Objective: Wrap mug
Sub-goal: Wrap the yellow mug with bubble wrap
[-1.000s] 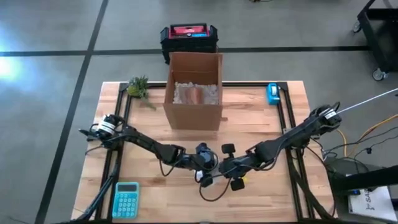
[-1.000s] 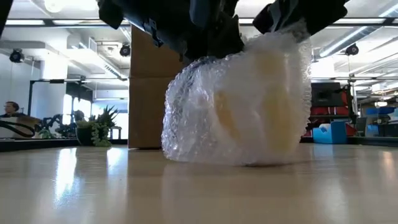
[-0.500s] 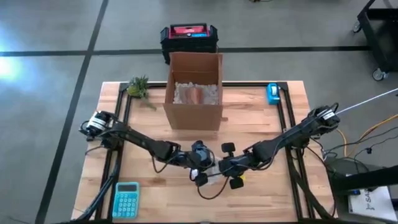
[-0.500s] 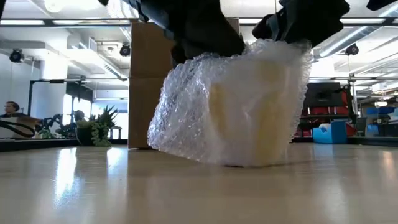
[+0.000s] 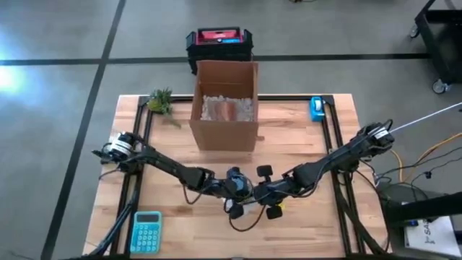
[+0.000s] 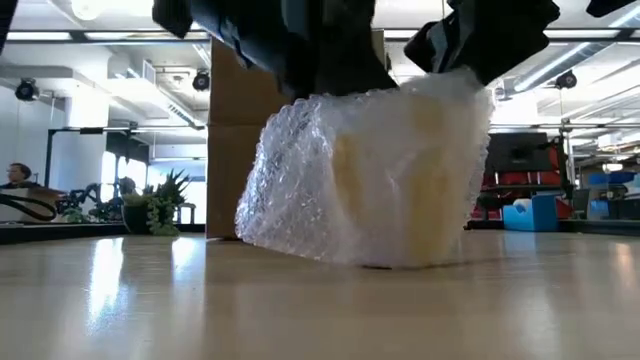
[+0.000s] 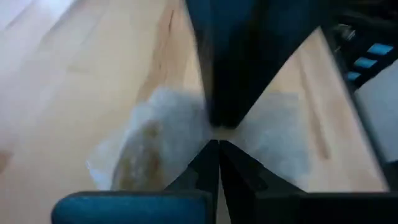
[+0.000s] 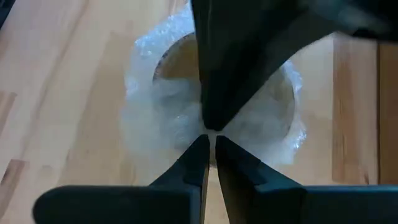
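Mug (image 6: pixel 400 180), swathed in bubble wrap (image 6: pixel 290 180), sits upright between both grippers: left gripper (image 5: pixel 234 196) at nine o'clock, right gripper (image 5: pixel 261 200) at three, each pinching the wrap.

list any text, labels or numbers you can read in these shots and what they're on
No text can be read in any view.
Calculator: its keys and display are too small to read.
Red and black case behind the table: its top shows a light strip, too small to read.
Blue tape dispenser: no legible marking.
Cardboard box: its sides look plain.
Bubble-wrapped mug: no print shows through the wrap.
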